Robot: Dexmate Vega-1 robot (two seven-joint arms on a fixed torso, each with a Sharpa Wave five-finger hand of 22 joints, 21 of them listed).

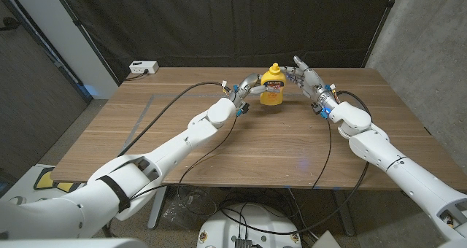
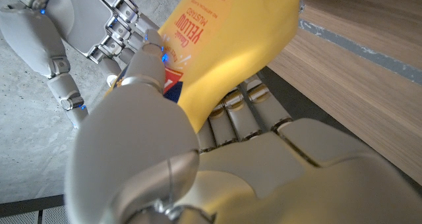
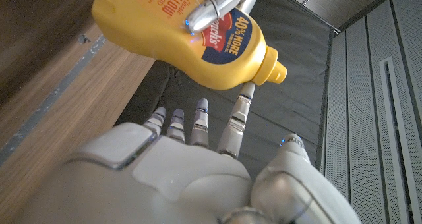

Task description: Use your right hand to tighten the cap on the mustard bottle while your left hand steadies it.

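Mustard bottle (image 1: 272,93) upright above the table's (image 1: 219,153) far middle, cap (image 1: 274,68) on top. My left hand (image 1: 250,87) wraps its body — fingers clamped round it, thumb across the label. My right hand (image 1: 305,79) is just beside the cap, fingers apart and reaching toward it, holding nothing — fingertip contact unclear. Both arms stretched forward.

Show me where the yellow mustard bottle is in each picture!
Head view: the mustard bottle is above the table's far middle, held by the left robot hand, with the right robot hand beside its cap.
Left wrist view: the bottle fills the upper middle, held by that hand's fingers.
Right wrist view: it lies across the top, cap pointing right.
Shared landmark: the wooden table.
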